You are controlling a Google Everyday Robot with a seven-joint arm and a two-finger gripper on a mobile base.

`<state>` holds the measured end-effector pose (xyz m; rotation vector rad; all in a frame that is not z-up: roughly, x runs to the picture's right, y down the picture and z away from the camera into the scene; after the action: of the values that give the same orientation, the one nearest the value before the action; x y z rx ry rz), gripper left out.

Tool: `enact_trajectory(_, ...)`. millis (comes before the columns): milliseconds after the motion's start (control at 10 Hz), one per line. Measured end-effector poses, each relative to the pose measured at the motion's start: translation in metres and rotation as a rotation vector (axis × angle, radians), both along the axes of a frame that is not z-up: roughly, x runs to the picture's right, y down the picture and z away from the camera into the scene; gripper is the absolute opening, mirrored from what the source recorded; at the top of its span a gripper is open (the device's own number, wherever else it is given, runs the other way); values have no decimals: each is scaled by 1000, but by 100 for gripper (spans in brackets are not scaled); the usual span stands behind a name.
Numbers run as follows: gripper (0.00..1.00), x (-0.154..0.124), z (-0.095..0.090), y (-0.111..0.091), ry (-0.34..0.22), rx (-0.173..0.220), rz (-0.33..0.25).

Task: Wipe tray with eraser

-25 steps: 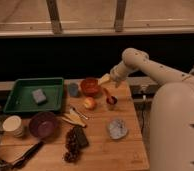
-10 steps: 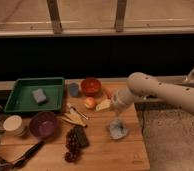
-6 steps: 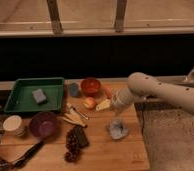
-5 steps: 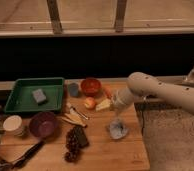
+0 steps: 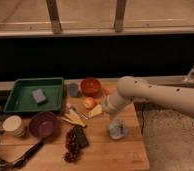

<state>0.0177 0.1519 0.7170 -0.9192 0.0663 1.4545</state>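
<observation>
Swinging across from beside the orange bowl [image 5: 90, 86], my fingers [image 5: 95, 111] now hang spread and empty just beside the apple [image 5: 89, 102]; the eraser [image 5: 81, 136] lies untouched on the bench [image 5: 125, 155], well apart from the tray [image 5: 20, 82]; grasping it comes next

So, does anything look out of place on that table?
Nothing looks spilled or broken. One oddity: a grey-blue block sits inside the tray, while the eraser lies outside it beside the brown cluster. The pincer hangs just beside the apple.
</observation>
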Motion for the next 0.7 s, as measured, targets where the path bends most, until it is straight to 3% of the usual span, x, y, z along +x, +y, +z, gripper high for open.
enact_trajectory(200,71,-17,-16,16,-46,14,-26)
enact_trajectory(400,71,-53,-20,27,-123,26,-67)
enact_trajectory(500,71,-63,-21,28,-142,27,-76)
enact_trajectory(700,71,-58,-20,28,-132,27,-71)
